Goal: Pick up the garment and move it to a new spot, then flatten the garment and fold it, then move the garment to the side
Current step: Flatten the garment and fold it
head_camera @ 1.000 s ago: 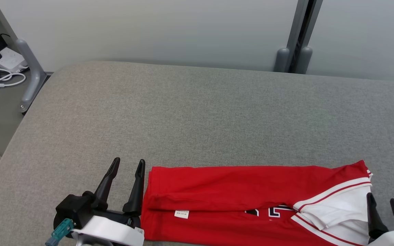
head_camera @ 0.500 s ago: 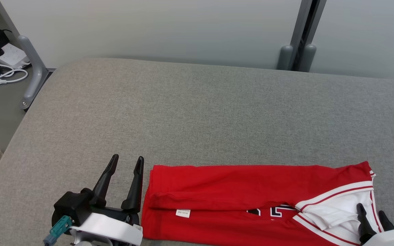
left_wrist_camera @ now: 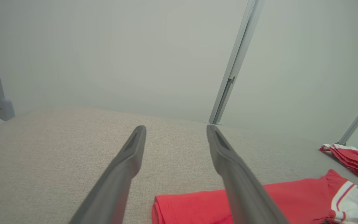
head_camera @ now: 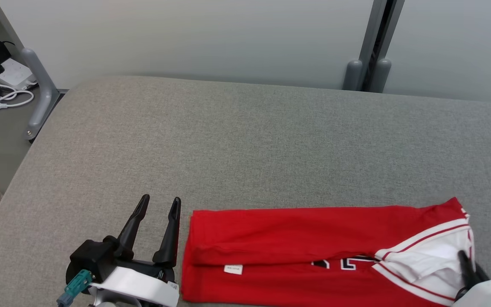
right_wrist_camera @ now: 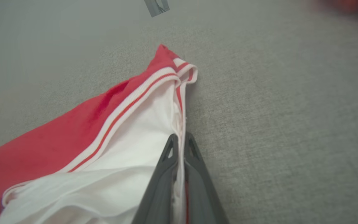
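The right tool (right_wrist_camera: 179, 139) was clamped on the white edge of the shirt (head_camera: 296, 238); the cloth stretched from it to the left tool (head_camera: 159, 204), spread and empty just beside; a slow, low lift seemed best.

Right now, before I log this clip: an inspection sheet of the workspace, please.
Surface: grey fabric-covered table, flat.
Job's things: red garment folded into a long strip along the near edge, white-trimmed end to the right.
Clutter: second red cloth bundle farther right on the table.
Grippers: left gripper open, beside the garment's left end; right gripper shut on the garment's white-trimmed edge.
Cables: white and black cables with a power strip on the floor, left.
Surroundings: pale wall panels, grey post behind.
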Motion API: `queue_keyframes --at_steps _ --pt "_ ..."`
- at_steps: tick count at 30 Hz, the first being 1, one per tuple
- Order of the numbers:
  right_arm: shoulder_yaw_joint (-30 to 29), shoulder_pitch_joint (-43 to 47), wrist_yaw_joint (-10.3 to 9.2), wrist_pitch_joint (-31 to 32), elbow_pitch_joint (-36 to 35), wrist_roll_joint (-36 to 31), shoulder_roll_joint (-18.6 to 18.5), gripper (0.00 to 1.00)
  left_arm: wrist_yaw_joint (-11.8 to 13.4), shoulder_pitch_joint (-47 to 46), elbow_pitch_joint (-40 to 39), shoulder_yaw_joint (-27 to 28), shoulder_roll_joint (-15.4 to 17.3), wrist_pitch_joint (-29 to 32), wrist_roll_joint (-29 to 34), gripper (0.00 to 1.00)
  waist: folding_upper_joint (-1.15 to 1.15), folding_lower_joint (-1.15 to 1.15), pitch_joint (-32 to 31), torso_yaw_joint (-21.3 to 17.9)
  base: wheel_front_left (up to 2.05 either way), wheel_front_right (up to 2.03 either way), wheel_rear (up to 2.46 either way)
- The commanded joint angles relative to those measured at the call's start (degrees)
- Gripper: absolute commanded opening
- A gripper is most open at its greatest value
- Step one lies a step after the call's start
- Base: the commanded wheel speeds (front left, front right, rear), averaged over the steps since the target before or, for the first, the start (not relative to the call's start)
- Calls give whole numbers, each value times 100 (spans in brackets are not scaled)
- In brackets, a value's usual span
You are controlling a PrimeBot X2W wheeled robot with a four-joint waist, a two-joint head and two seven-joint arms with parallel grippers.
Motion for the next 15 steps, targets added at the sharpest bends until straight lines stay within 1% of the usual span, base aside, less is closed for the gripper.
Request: queue_keyframes --at_steps 1,4,10,12,15 --pt "-57 -54 -8 2 8 36 -96 0 -11 10 3 5 26 -5 20 100 0 0 -5 1 0 0 0" --pt "-191 -125 -7 0 38 75 -264 0 -11 23 15 -15 24 -5 25 100 0 0 -21 12 0 0 0" --pt "-547 -255 -6 -2 340 -84 -636 0 -11 36 22 -13 29 -5 19 100 0 0 -55 33 0 0 0" --pt "-565 -272 -5 -1 383 -133 -671 0 -11 52 26 9 30 -5 22 100 0 0 -72 27 0 0 0" --pt "-407 -295 -5 -1 265 -174 -657 0 -11 55 35 53 26 -5 22 100 0 0 -96 -14 0 0 0"
